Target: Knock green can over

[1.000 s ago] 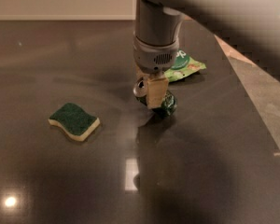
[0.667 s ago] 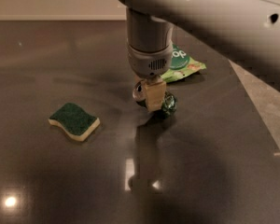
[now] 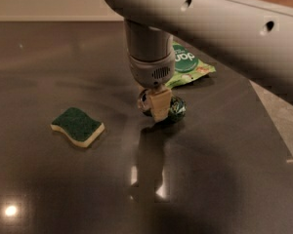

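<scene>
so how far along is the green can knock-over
Looks done: the approach. The tool is low over the dark glossy tabletop, right at the small dark green metal drink can.
In hand: opening the claw. The can sits low and may already be tipped, but the tool hides part of it.
Left: confirming it lies on its side, then backing off. The wavy green-and-yellow sponge lies apart.

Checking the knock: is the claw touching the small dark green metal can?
Cannot tell. In the camera view the claw overlaps the dark green metal can, hiding any gap.
</scene>
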